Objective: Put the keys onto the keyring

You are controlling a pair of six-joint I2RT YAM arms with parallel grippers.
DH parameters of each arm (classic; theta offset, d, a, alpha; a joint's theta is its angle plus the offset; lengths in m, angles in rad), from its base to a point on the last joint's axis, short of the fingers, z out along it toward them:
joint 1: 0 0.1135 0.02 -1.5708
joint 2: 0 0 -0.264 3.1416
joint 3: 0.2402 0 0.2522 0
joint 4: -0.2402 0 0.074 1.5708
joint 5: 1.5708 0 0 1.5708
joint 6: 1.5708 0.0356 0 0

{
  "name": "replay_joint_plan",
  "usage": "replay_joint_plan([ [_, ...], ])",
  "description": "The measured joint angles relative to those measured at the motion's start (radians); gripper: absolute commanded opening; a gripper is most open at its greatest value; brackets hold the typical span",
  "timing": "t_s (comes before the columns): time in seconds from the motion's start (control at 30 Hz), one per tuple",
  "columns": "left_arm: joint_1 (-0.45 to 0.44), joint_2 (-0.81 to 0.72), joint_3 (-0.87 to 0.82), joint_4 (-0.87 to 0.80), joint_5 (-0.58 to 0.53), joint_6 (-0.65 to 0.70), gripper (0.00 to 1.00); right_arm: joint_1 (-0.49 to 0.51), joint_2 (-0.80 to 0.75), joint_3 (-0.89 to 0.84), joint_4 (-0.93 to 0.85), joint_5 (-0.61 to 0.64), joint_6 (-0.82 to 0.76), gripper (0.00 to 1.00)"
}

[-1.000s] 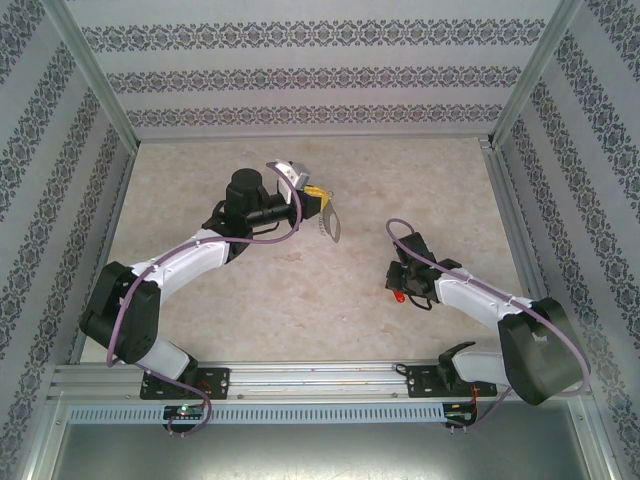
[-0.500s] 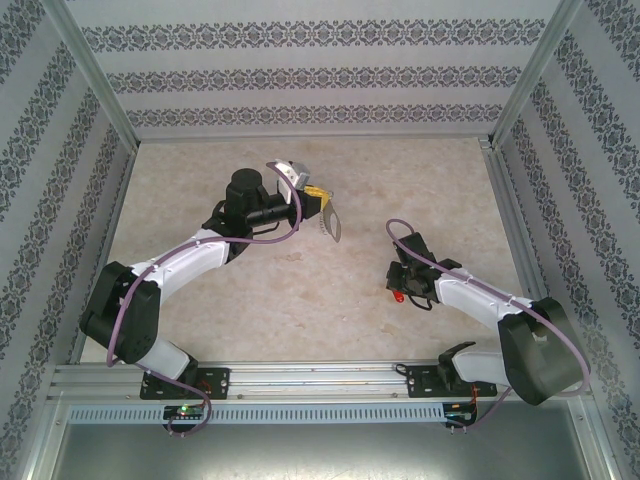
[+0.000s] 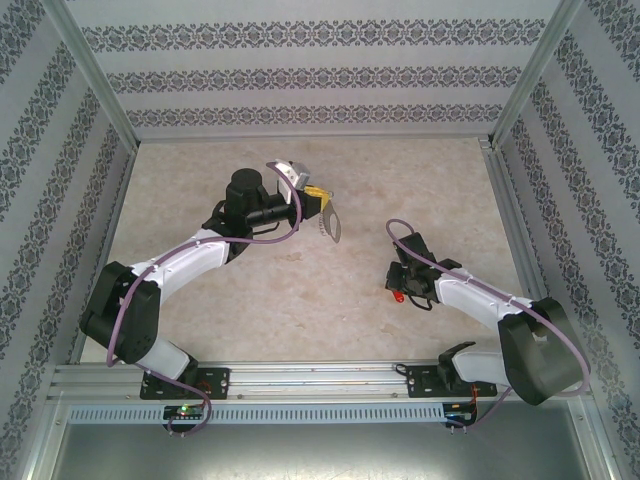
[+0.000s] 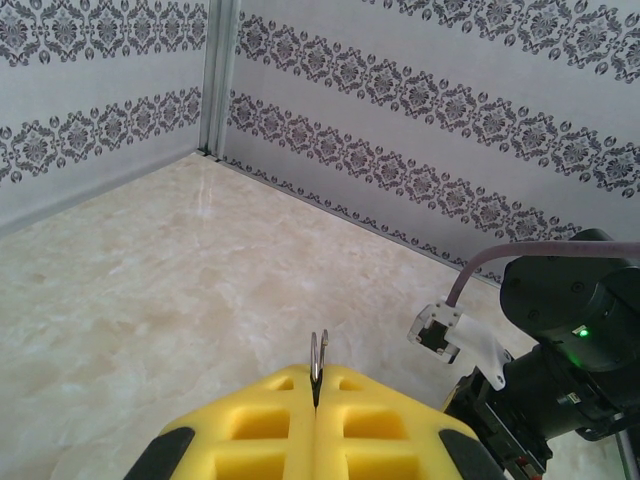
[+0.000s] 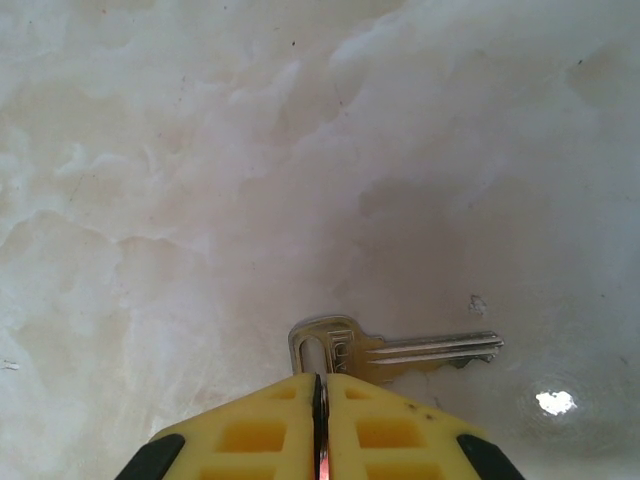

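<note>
Silver keyring sits clamped in left pincer; key lies just beyond slightly open right pincer.

Left arm: white shell links between black joint housings, with one large round black motor near the wrist.
Right arm: white forearm shell and a bulky black elbow housing.
Cables: a thin mauve cable loops along each arm.
Bases: black mounts bolted to a silver rail, with a small green light under the left one.
Jaws: yellow moulded pads with rectangular recesses and black outer corners.
Motor housing: round and black, green lamp lit, with a white bracket carrying a small black part beside it.
</note>
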Motion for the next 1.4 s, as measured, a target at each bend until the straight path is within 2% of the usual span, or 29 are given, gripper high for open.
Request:
replay_joint_plan([
  [0.63,0.0,0.0,0.0,0.002,0.011,0.0,0.0,0.005,0.0,0.0,-0.008,0.0,-0.003,0.14],
  [0.93,0.0,0.0,0.0,0.002,0.011,0.0,0.0,0.011,0.0,0.0,-0.011,0.0,-0.005,0.08],
  [1.07,0.0,0.0,0.0,0.002,0.011,0.0,0.0,0.011,0.0,0.0,-0.011,0.0,-0.009,0.0],
  [1.23,0.0,0.0,0.0,0.002,0.011,0.0,0.0,0.011,-0.015,0.0,-0.011,0.0,-0.013,0.0],
  [1.4,0.0,0.0,0.0,0.002,0.022,0.0,0.0,0.01,-0.116,0.022,0.002,-0.009,-0.071,0.0],
])
